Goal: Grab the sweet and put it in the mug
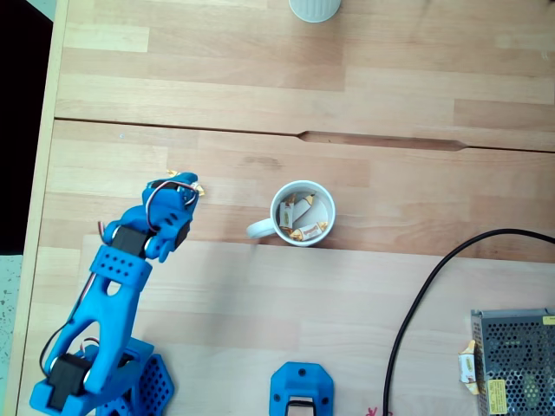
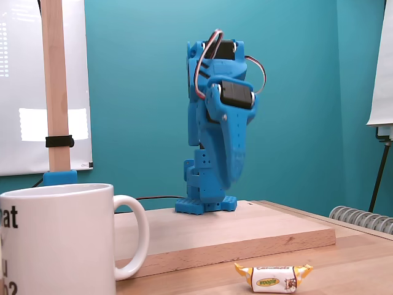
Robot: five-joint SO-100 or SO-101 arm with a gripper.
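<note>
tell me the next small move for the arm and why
Probably lower the gripper straight down onto the sweet. In the side view the sweet lies on the table well below the fingertips, ungrasped; from above its ends peek out beside the gripper, left of the mug.

Bright, even daylight; soft shadows, slightly soft focus

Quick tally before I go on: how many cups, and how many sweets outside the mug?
Cups: 2 (mug, ribbed cup)
Sweets outside the mug: 2 (one at the arm tip, one beside the metal box)
Total: 4
</note>
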